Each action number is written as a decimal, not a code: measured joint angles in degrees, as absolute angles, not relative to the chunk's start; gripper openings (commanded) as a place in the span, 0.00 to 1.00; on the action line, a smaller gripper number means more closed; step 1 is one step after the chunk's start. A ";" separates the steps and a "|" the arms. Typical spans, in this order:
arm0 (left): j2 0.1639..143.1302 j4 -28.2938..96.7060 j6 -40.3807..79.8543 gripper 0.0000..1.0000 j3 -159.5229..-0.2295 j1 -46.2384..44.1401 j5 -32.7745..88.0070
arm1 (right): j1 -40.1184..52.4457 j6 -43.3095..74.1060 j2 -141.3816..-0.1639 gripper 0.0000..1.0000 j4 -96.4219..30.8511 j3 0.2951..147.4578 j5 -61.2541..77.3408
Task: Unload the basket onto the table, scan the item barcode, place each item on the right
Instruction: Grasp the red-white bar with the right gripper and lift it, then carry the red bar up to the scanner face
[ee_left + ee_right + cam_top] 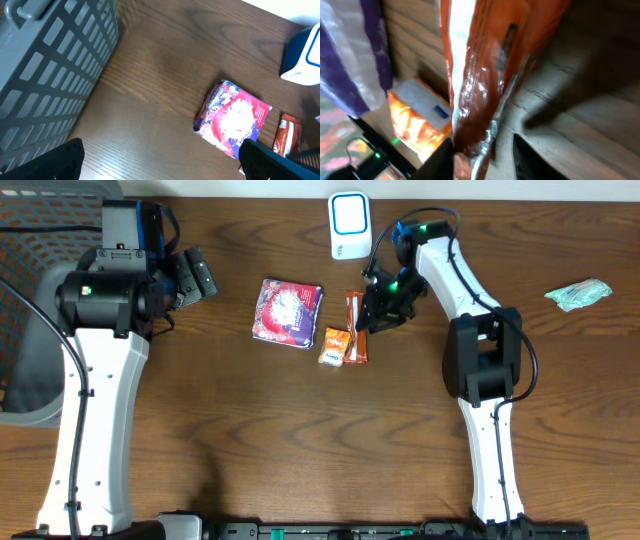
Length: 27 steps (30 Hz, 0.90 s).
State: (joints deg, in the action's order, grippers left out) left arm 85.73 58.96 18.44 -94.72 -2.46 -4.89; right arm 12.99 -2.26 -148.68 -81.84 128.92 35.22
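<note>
Orange snack bar [358,348] lay near the scanner [349,225]; the right gripper [368,320] had its jaws close about the bar's end, presumably to lift it for scanning, contact unconfirmed. Left gripper [198,277] stood wide open, empty.

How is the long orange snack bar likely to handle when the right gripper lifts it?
The orange snack bar has a glossy, crinkled film wrapper, so it may be slippery and its crimped end may flex. It looks slim and is probably light. Lying flat, it seems unlikely to roll, but a push could nudge the small orange packet beside it.
</note>
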 measured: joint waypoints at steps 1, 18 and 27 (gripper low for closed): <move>85.73 58.96 18.44 0.98 -94.72 -2.46 -4.89 | 12.99 -2.26 -148.68 0.25 -81.32 128.27 35.22; 85.73 58.96 18.44 0.98 -94.72 -2.46 -4.89 | 12.86 -2.59 -148.00 0.01 -88.05 124.90 29.12; 85.73 58.96 18.44 0.98 -94.72 -2.46 -4.89 | 12.43 1.78 -141.38 0.44 -90.24 124.90 12.60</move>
